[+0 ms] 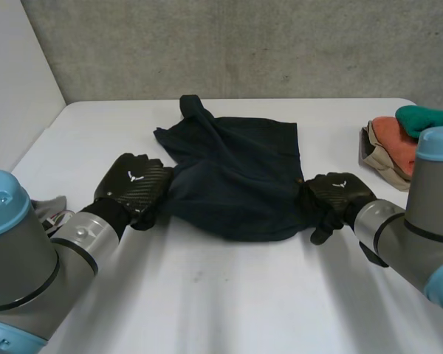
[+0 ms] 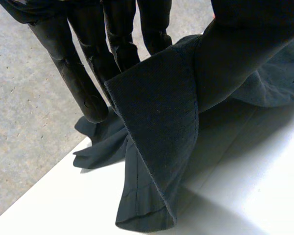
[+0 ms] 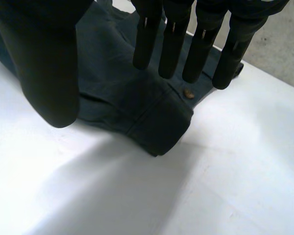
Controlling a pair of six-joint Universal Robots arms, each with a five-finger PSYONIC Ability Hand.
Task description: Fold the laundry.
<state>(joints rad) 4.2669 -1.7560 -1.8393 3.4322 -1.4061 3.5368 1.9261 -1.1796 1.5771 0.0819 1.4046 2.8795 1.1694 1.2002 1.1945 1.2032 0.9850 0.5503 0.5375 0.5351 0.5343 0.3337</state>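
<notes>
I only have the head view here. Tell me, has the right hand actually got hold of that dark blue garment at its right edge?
Observer: No. In the right wrist view the right hand keeps its fingers straight over the dark blue garment, with the thumb apart and nothing pinched.
Operator: What lies below those fingertips?
Observer: A folded hem corner with a small brown button on it.
Operator: And the left hand?
Observer: In the left wrist view the left hand pinches the garment's edge, and a flap of it stands raised off the white table.
</notes>
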